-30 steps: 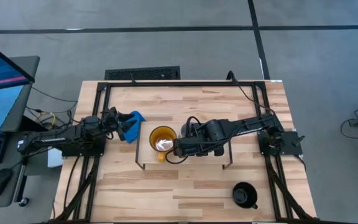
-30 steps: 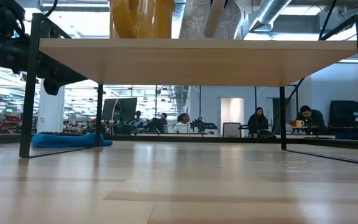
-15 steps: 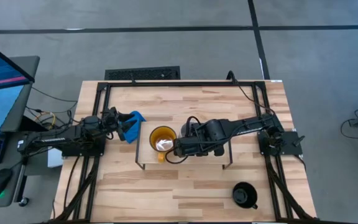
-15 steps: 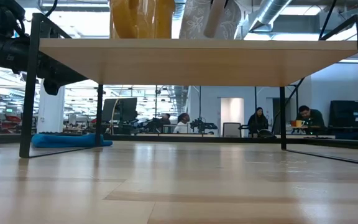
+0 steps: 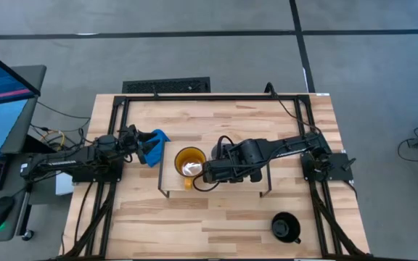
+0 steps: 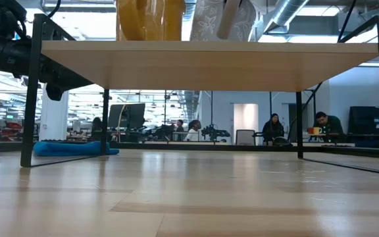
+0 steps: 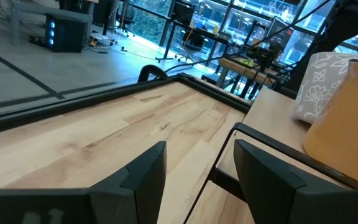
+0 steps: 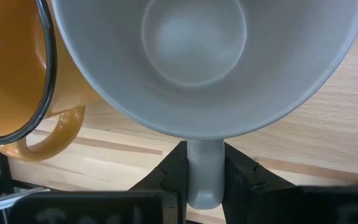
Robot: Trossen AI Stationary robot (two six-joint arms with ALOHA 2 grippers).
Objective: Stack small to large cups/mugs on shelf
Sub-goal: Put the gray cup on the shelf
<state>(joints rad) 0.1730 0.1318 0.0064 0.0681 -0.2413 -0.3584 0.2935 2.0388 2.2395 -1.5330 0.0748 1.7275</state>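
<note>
So the right gripper [image 8: 202, 177] is pinching the grey-white mug [image 8: 204, 62] by its handle, tilted just beside the yellow mug [image 5: 188, 161] on the shelf [image 5: 249, 185], so next it just needs lowering and letting go, while the black mug [image 5: 285, 226] waits at 5 o'clock.

Glossy ceramic-looking yellow-orange mug [image 8: 17, 74] and grey-white mug [image 8: 204, 62], smooth light-wood shelf [image 6: 202, 66] on black metal legs [image 6: 31, 92]

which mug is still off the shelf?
The black mug, alone on the tabletop at its near right; the yellow mug and grey-white mug are over the shelf.
</note>
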